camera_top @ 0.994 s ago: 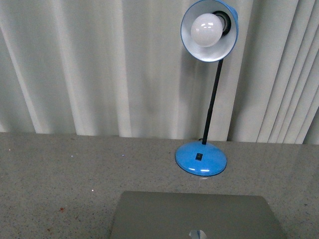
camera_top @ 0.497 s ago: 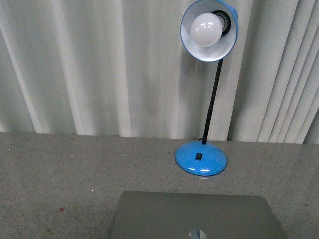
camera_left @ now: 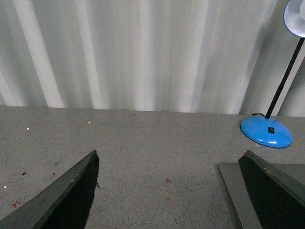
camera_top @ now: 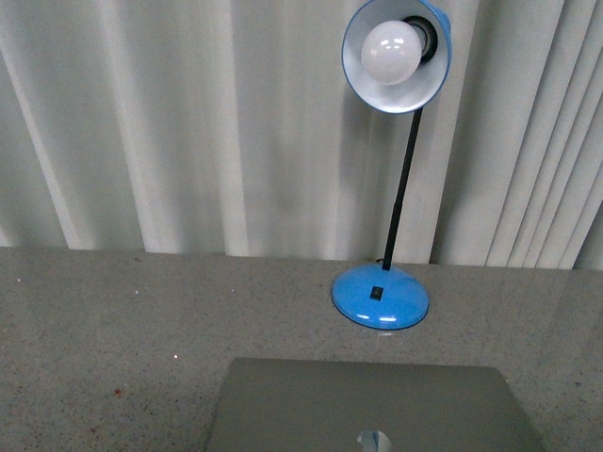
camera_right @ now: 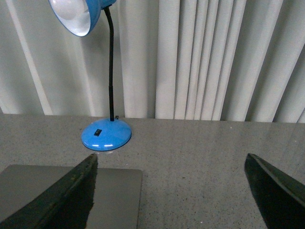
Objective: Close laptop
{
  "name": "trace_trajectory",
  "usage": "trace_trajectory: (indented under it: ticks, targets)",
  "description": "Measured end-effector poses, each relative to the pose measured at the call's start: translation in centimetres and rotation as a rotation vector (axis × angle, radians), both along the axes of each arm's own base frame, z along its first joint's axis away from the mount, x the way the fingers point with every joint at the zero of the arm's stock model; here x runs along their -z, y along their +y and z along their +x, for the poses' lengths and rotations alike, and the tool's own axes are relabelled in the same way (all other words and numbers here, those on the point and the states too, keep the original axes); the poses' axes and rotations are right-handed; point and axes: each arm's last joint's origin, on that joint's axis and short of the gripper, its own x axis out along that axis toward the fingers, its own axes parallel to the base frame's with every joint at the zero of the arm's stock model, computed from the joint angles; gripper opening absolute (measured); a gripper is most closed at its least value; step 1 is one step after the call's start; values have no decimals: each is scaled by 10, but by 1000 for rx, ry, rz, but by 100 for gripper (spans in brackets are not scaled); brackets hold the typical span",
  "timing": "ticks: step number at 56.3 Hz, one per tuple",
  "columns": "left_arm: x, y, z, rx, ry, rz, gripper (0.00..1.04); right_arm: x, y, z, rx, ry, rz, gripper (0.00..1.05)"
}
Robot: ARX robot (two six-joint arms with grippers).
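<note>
The laptop (camera_top: 367, 405) lies on the grey table at the bottom middle of the front view, its silver-grey lid flat and facing up, the apple logo (camera_top: 374, 441) at the frame's lower edge. No keys or screen show. Its lid edge shows in the left wrist view (camera_left: 234, 191) and its corner in the right wrist view (camera_right: 116, 191). My left gripper (camera_left: 169, 191) is open, above bare table beside the laptop. My right gripper (camera_right: 169, 191) is open, above bare table on the laptop's other side. Neither gripper shows in the front view.
A blue desk lamp stands behind the laptop, its base (camera_top: 380, 298) on the table and its shade (camera_top: 396, 55) high up; it also shows in the left wrist view (camera_left: 266, 132) and right wrist view (camera_right: 106, 134). White curtains (camera_top: 188, 122) hang behind the grey speckled table (camera_top: 113, 330).
The front view has shifted slightly, so the table's far edge and the laptop sit a little higher in frame. Nothing on the table has moved.
</note>
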Motion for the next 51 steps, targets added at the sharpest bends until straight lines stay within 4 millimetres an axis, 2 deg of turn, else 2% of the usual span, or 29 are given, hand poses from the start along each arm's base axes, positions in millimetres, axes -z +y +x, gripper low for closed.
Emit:
trace_trajectory:
  ticks: [3, 7, 51]
  targets:
    - [0, 0, 0, 0, 0, 1, 100, 0, 0, 0, 0, 0, 1, 99]
    - [0, 0, 0, 0, 0, 0, 97, 0, 0, 0, 0, 0, 0, 97]
    - [0, 0, 0, 0, 0, 0, 98, 0, 0, 0, 0, 0, 0, 97]
